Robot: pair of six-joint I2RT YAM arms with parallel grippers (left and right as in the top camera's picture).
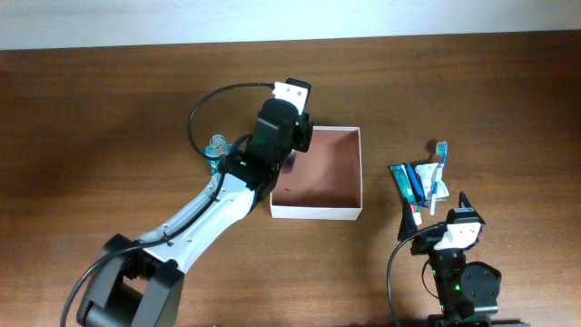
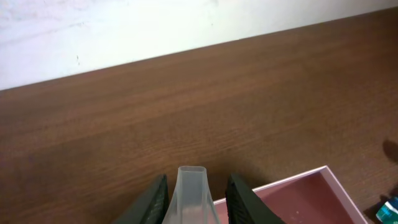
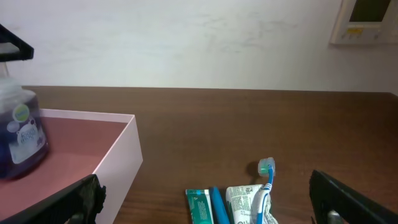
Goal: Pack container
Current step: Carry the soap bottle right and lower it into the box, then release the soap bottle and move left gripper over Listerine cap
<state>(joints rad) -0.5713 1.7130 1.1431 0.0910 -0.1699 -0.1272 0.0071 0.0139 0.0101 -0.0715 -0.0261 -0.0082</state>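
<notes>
- Container [image 1: 327, 173] placement: lay open-topped just right of centre in the overhead frame, flat on the brown tabletop [image 1: 109, 100]; showed thin white walls around a reddish-brown inside.
- Left tool [image 2: 196, 185]: reached in from the lower left, hung over the container's upper-left corner, and was clamped on a small bottle [image 3: 18, 134] of blue liquid with a pale label.
- Could not tell whether that bottle touched the container's floor.
- Right tool [image 3: 204, 180]: stood at the lower right of the overhead frame, fingers spread wide apart, gripping nothing.
- Noted a blue toothbrush [image 1: 442, 168] lying across some flat toiletry packets [image 1: 406, 182] just beyond the right tool, well right of the container.
- Saw a second bottle [image 1: 216, 150], teal with a clear cap, on the tabletop left of the container, close beside the left arm.
</notes>
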